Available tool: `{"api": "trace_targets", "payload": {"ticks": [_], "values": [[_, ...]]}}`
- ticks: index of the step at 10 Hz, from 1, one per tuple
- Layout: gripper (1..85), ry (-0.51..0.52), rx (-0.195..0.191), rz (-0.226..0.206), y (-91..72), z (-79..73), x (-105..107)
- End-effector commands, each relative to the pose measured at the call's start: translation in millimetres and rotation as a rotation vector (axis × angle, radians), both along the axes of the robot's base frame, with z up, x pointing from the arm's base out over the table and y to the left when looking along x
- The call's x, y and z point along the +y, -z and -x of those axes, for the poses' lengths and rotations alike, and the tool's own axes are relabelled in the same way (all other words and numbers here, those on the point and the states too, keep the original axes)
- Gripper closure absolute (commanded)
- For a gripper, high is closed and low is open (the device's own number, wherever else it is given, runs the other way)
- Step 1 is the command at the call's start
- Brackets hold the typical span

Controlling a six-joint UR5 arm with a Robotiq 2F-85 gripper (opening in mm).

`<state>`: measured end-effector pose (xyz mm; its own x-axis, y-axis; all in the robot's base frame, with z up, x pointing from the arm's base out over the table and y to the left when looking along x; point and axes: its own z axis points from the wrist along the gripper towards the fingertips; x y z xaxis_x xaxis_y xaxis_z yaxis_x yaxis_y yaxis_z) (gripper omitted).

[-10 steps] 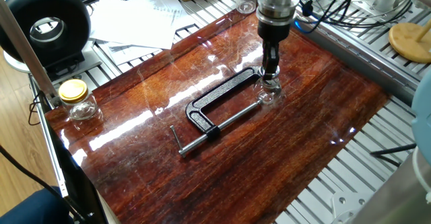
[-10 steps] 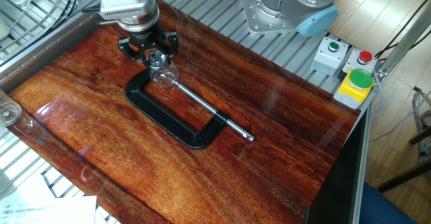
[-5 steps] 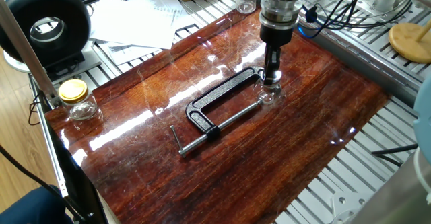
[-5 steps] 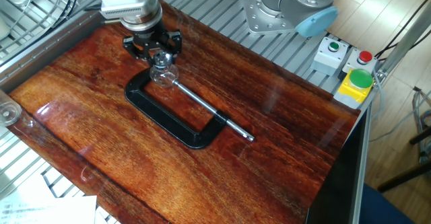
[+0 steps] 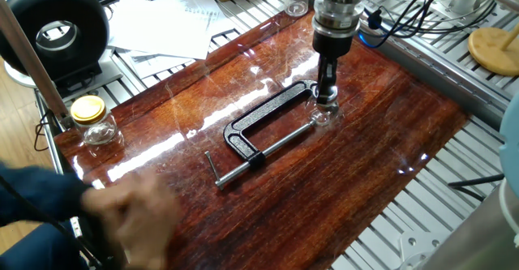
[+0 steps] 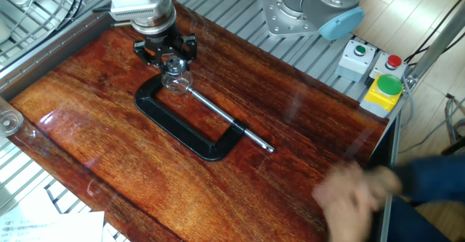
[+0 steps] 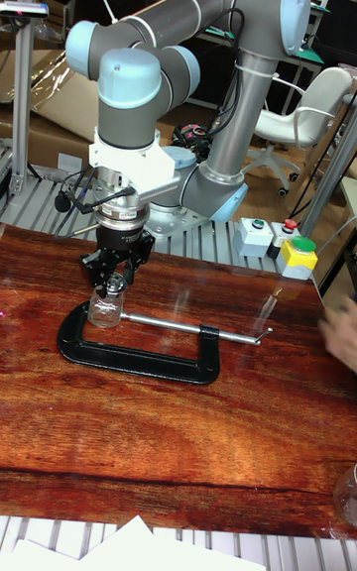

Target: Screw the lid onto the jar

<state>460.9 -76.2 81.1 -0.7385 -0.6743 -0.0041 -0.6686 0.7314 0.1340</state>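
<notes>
Surroundings: black C-clamp (image 5: 259, 126) lies flat near the middle of the wooden table (image 5: 381, 116), its screw rod running along the open side and ending in a small crossbar handle. In the tall fixed view the clamp's long axis runs left-right across the picture, handle end to the right. A second glass jar with a yellow lid (image 5: 91, 117) stands upright at the table edge, well apart from the clamp. A black round device (image 5: 55, 28) and loose papers (image 5: 166, 23) sit beyond that edge. A button box (image 6: 383, 86) with yellow, green and red parts sits off the table's far corner in the other fixed view. A blurred human hand (image 6: 349, 195) reaches in over the table edge, well clear of the clamp; detail cannot be read.

Task items: the jar (image 7: 104, 310) stands upright, mouth up, inside the clamp's open mouth at the fixed-jaw end, just beside the rod tip; contact with the rod cannot be told. The lid (image 6: 173, 66) sits at the jar's mouth, flat, between the fingers.

Gripper (image 7: 114, 280): pointing straight down over the jar, fingers drawn in around the lid at the jar top. 1 arm only in view.
</notes>
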Motion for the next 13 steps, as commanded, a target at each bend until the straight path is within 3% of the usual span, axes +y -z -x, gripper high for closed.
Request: {"api": "trace_targets", "payload": {"ticks": [1,11,13], "values": [[84.0,-0.004,-0.016,-0.016,3.5,-2.5,1.5],[83.7,-0.024,-0.027,0.007,6.5,-4.8,-6.1],[76.7,-0.029,-0.024,0.010,8.8,-1.8,-4.3]]}}
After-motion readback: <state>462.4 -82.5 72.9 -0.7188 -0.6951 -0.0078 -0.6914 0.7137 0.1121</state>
